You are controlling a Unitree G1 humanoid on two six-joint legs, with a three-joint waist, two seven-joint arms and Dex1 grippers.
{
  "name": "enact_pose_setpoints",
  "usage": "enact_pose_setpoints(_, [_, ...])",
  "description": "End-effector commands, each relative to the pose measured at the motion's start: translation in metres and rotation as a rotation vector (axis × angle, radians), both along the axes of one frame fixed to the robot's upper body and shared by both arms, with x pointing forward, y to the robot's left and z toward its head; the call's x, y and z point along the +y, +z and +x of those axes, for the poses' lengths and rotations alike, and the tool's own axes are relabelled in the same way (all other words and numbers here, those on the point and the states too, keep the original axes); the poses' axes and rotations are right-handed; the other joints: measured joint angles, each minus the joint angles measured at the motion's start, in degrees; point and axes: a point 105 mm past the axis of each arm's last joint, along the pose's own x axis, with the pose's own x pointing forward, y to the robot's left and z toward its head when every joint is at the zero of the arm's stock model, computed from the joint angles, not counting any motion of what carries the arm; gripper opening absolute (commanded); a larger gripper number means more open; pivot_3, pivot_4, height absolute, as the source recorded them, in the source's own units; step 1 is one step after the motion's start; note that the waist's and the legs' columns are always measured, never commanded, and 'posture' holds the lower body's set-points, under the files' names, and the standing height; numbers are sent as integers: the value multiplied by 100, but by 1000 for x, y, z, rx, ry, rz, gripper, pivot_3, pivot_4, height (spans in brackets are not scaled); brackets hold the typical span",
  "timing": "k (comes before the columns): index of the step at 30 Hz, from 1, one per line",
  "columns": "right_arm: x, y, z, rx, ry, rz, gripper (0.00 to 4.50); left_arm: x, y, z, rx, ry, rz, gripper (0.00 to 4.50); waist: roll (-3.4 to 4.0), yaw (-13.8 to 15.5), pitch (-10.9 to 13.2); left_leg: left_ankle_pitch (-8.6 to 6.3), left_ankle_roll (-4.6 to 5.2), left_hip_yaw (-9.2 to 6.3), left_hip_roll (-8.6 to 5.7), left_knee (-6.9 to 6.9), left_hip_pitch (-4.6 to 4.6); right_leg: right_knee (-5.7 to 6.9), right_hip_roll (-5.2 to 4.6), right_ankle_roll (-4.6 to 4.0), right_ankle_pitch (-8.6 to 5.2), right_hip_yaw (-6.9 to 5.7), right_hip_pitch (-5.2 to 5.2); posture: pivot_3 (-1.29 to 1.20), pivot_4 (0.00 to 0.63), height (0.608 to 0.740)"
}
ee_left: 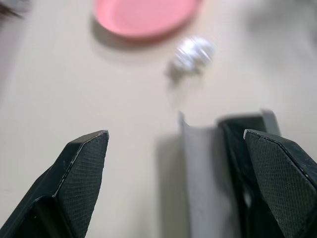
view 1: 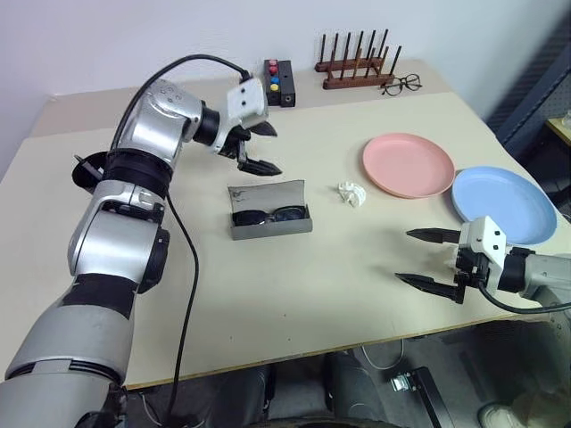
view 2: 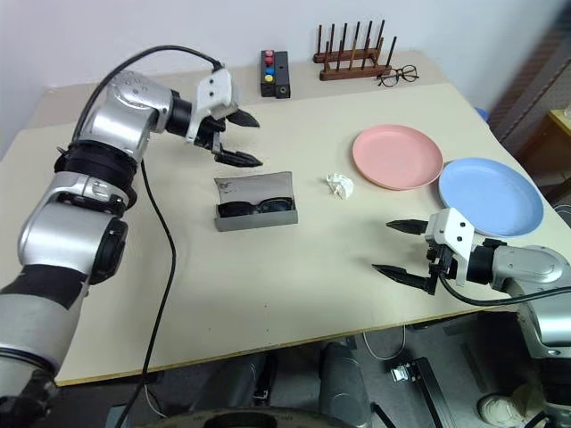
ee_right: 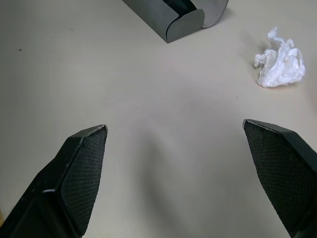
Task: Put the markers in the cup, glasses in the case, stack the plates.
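the left gripper (view 1: 260,148) hangs above the table (view 1: 268,294) with its two black fingers spread wide and nothing between them, just beyond the far edge of the grey glasses case (view 1: 269,210). the case lies open with its lid tipped back, and the black sunglasses (view 1: 268,215) rest inside it. the right gripper (view 1: 428,259) is low over the near right part of the table, its fingers also parted and holding nothing. a crumpled white paper scrap (view 1: 353,193) lies between the case and the salmon pink plate (view 1: 408,165). the light blue plate (view 1: 502,203) sits beside the pink one, their rims close or just touching, not stacked. at the far edge stand a black box with coloured buttons (view 1: 280,83), a wooden peg rack (view 1: 357,64) and wire-rimmed spectacles (view 1: 402,84).
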Motion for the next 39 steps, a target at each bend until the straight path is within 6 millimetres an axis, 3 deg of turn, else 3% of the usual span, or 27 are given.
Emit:
enact_pose_setpoints(1, [-3, 13, 5, -60, -6, 1, 4500, 14, 1, -1, 15, 37, -24, 3216, 1, -10, 0, 0, 0, 1, 0, 0, 1, 1, 0, 0, 0, 0, 0, 0, 150, 740])
enact_pose_setpoints(6, [-3, 16, 9, -71, -3, -3, 4500, 21, -25, 6, 38, 112, 15, 682, -2, 4, 1, 0, 0, 2, 0, 1, 0, 7, 0, 0, 0, 1, -3, 0, 150, 740])
enact_pose_setpoints(11, [-2, 16, 10, -75, -1, -1, 4500, 12, -58, 13, 8, 153, 80, 682, -2, 33, 1, 0, 0, -1, -3, 5, -1, 5, -2, 1, 0, 1, 2, 0, 150, 740])
enact_pose_setpoints(17, [-2, 15, 7, -75, -5, 4, 4500, -10, -91, -1, 50, 57, 152, 682, -2, 2, 1, 0, 0, 0, -2, 3, -1, 6, -2, 1, 0, 1, -2, 0, 150, 740])
enact_pose_setpoints(20, [-3, 15, 6, -74, -9, 4, 4500, -12, -88, -12, 84, -3, 150, 682, -2, -2, 1, 0, 0, 3, -1, 1, -3, 9, -2, 1, 0, 4, -8, 0, 150, 740])
enact_pose_setpoints(26, [-4, 15, 5, -74, -16, 5, 4500, 0, -58, -19, 64, 8, 86, 682, 0, 4, 0, 0, -1, 3, -1, 2, -5, 11, -3, 1, 0, 5, -11, 0, 150, 740])
enact_pose_setpoints(31, [-2, 13, 8, -73, -16, 10, 4500, 9, -43, -13, 34, 63, 44, 682, 0, 14, 0, 0, -1, 3, -1, 4, -4, 10, -3, 1, 1, 5, -9, 0, 150, 740])
enact_pose_setpoints(34, [0, 13, 10, -76, -7, 14, 4500, 11, -44, 4, -30, 177, 52, 682, 0, 12, 0, 0, -1, 3, -1, 4, -3, 10, -3, 1, 1, 5, -9, 0, 150, 740])
enact_pose_setpoints(39, [1, 13, 10, -76, -4, 18, 4500, -5, -52, 17, -91, 240, 65, 682, -1, 34, 0, 0, -1, 3, -2, 4, -5, 9, -3, 1, 1, 5, -8, 0, 150, 740])
